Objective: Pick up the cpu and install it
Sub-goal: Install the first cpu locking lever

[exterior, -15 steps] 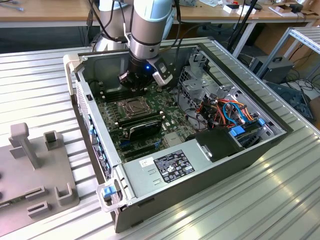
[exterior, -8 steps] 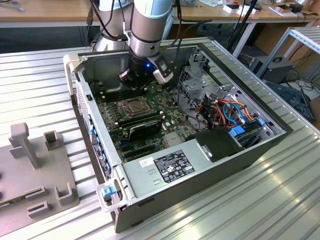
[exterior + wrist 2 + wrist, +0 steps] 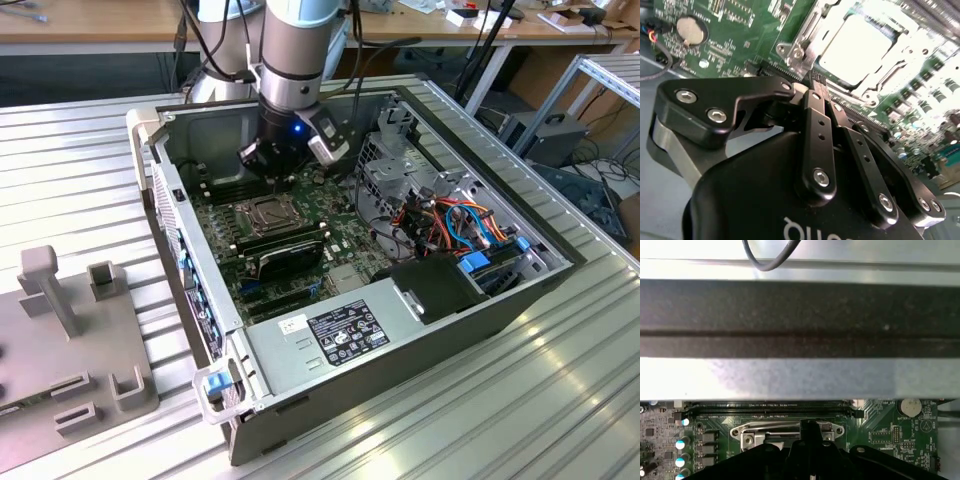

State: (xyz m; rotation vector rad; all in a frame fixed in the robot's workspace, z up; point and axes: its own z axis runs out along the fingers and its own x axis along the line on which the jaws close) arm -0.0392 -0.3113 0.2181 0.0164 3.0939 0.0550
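Beside 1 cpu (image 3: pixel 855 47) seated in its socket, 1 pincer (image 3: pixel 815 82), fingers pressed together, empty

My exterior view, high and oblique over the open computer case (image 3: pixel 350 330), both wrist views close above the motherboard (image 3: pixel 740 30), sharing its socket (image 3: pixel 860 45).

Robotics lab / electronics workshop. Open PC case (image 3: pixel 400 330) with green motherboard (image 3: pixel 300 225) sits on a ribbed aluminium table (image 3: pixel 80 160). Grey fixture block (image 3: pixel 70 340) at the table's edge on the exterior view's left. Wooden workbenches (image 3: pixel 90 20) behind, loose cables (image 3: pixel 600 160) and boxes underneath.
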